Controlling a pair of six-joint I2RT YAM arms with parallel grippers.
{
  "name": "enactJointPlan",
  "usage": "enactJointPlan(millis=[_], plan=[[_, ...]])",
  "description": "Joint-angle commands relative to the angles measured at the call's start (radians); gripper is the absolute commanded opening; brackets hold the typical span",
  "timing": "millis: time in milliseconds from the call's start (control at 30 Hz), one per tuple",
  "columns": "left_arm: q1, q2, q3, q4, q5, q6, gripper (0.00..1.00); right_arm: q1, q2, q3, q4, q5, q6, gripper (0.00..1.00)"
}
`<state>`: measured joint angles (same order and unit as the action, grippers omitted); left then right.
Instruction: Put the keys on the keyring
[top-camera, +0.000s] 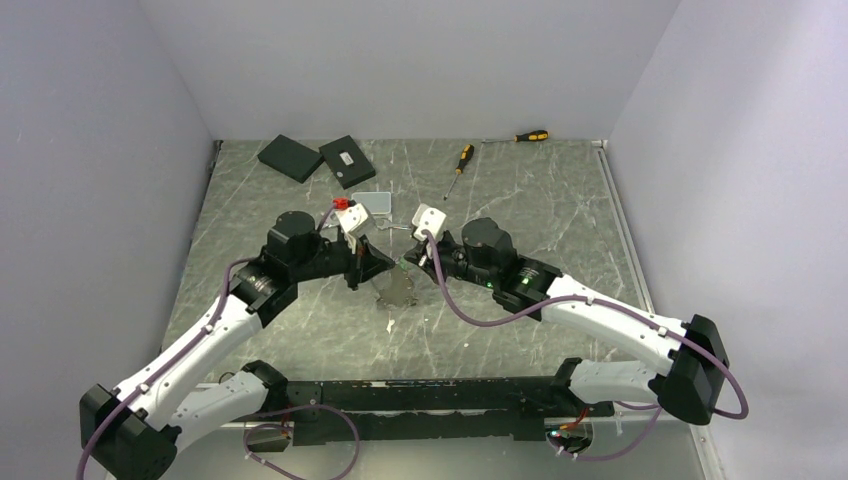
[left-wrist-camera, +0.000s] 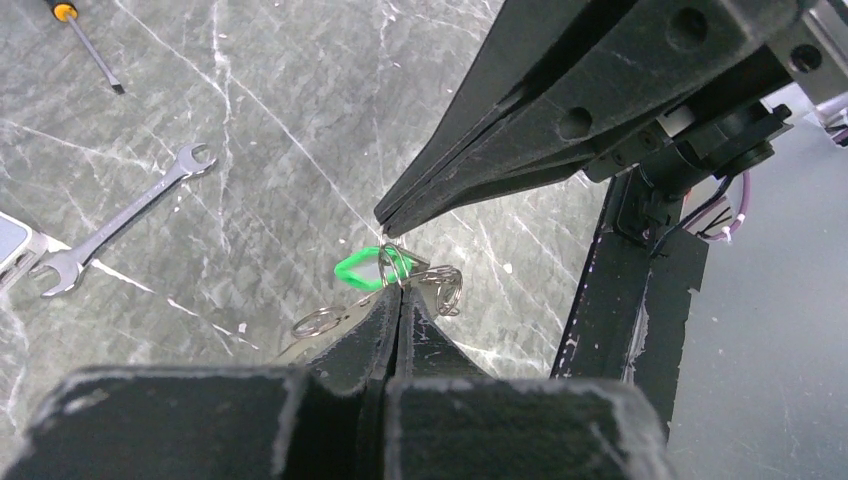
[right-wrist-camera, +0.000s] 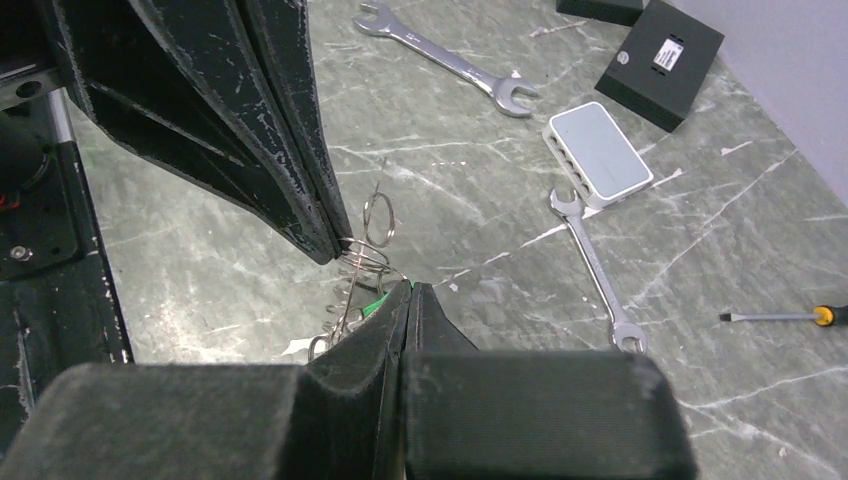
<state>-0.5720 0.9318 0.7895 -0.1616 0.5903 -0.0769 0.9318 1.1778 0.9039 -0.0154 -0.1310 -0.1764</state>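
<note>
**Slip risk at the tips**

L gripper (left-wrist-camera: 400, 300) clenched on keys (left-wrist-camera: 362, 268) (green tag), held off table near white box (right-wrist-camera: 598, 150), arm-base side. R gripper (right-wrist-camera: 410, 290) also clenched, on keyring wire. Keyring (right-wrist-camera: 367, 220) wire v. thin, so a twist or pull could pop it free and drop the bunch.

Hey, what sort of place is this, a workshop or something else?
Probably a robot lab test cell rather than a working shop: plain white walls box in a marble-patterned tabletop, a left arm and right arm are mounted at its near edge, and a screwdriver and wrench lie loose.
</note>
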Motion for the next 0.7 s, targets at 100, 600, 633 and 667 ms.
enactJointPlan(millis=[100, 600, 633, 667], plan=[[0.005, -0.047, -0.001, 0.106, 0.08, 0.024, 0.0, -0.036, -0.023, 0.022, -0.001, -0.047, 0.021, 0.11], [0.005, -0.059, 0.006, 0.073, 0.19, 0.124, 0.0, -0.063, -0.169, -0.024, -0.024, -0.249, -0.112, 0.35], [0.005, -0.062, 0.004, 0.076, 0.198, 0.124, 0.0, -0.063, -0.185, -0.033, -0.019, -0.276, -0.121, 0.35], [0.005, -0.065, 0.003, 0.08, 0.203, 0.125, 0.0, -0.065, -0.199, -0.042, -0.01, -0.301, -0.125, 0.36]])
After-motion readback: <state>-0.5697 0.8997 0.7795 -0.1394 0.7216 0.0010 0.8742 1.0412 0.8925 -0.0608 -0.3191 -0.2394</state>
